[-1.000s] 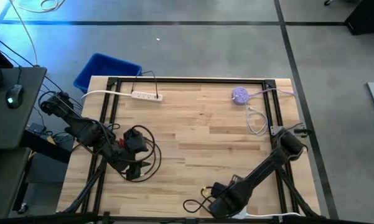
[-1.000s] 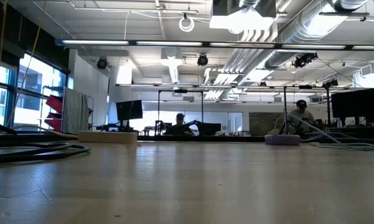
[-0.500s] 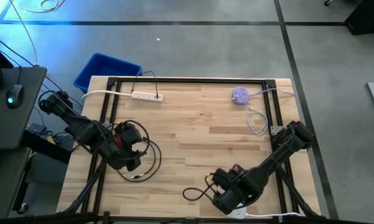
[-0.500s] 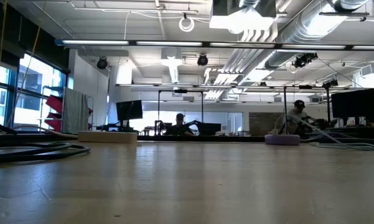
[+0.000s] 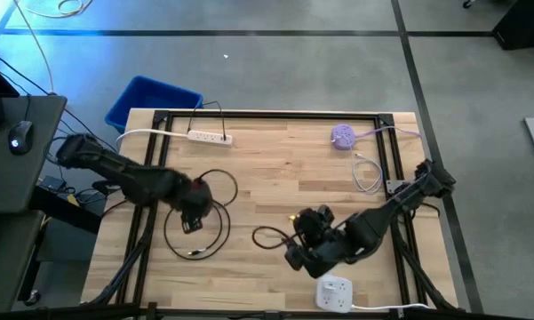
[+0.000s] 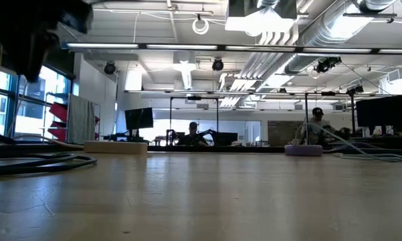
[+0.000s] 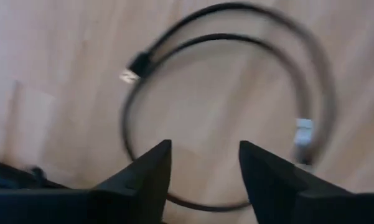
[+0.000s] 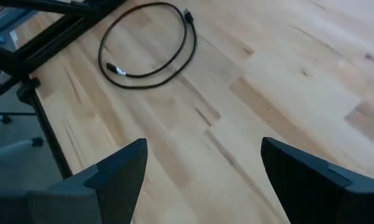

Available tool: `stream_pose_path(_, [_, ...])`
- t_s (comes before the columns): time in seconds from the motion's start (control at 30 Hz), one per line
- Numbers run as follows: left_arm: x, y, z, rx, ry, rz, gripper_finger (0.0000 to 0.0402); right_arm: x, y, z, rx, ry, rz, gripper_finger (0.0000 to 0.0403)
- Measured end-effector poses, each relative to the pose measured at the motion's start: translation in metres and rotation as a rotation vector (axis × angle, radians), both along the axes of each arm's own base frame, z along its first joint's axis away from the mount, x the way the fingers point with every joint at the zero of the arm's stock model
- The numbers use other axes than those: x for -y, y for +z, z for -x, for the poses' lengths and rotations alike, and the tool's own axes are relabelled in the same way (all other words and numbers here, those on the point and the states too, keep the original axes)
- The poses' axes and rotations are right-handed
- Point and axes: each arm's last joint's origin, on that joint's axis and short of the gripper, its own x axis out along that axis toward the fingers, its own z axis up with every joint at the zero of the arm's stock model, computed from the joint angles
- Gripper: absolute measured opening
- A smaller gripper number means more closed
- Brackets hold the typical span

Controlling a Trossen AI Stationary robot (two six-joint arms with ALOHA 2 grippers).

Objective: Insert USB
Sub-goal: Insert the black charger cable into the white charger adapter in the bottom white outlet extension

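The table (image 5: 275, 169) is a pale wood butcher-block top framed by black bars, standing on a grey concrete floor (image 5: 275, 62) crossed by dark lines. A blue bin (image 5: 147, 96) sits on the floor off the far left corner, and a dark desk with a mouse (image 5: 18, 138) stands to the left.

On the wood, a black USB cable (image 5: 195, 233) lies coiled in a loose loop on the left half, both plugs showing in the left wrist view. The left gripper (image 7: 204, 163) hovers above that loop, its fingers partly apart with nothing between them. The right arm's own dark cable (image 5: 268, 237) curls near the table's middle, just beside the arm. The right gripper (image 8: 202, 162) hangs over bare boards with its fingers spread wide and empty; the coiled cable lies well ahead of it.

A white power strip (image 5: 210, 137) rests near the far edge, a purple puck (image 5: 342, 136) with a pale cord toward the far right, and a white charger block (image 5: 334, 292) by the near edge.

In the low view the room behind is an open workshop with ceiling ducts, strip lights, large windows and monitors; two people (image 6: 192, 134) sit at distant desks.
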Motion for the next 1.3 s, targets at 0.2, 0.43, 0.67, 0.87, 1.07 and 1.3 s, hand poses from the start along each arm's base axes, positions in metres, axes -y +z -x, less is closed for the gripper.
stream_pose_path(0.2, [-0.046,-0.036,-0.005,-0.041,-0.104,0.058,0.0080,0.008,0.002,-0.005,-0.017,0.056,0.040,0.0298])
stream_pose_path(0.43, [-0.069,-0.063,-0.010,0.034,-0.287,0.061,0.0027,0.009,0.002,-0.004,-0.027,0.076,0.060,0.0298])
stream_pose_path(0.67, [-0.077,-0.084,-0.018,-0.008,-0.402,0.092,0.0023,0.009,0.002,-0.004,-0.034,0.076,0.063,0.0298])
stream_pose_path(0.87, [-0.079,-0.109,-0.032,-0.067,-0.470,0.090,0.0038,0.009,0.002,-0.004,-0.026,0.053,0.043,0.0298])
stream_pose_path(1.07, [-0.080,-0.123,-0.037,-0.113,-0.518,0.097,0.0034,0.009,0.002,-0.004,-0.009,0.005,0.007,0.0298])
stream_pose_path(1.3, [-0.081,-0.112,-0.045,-0.061,-0.486,0.048,0.0002,0.008,0.004,-0.004,0.053,-0.063,0.016,0.0298])
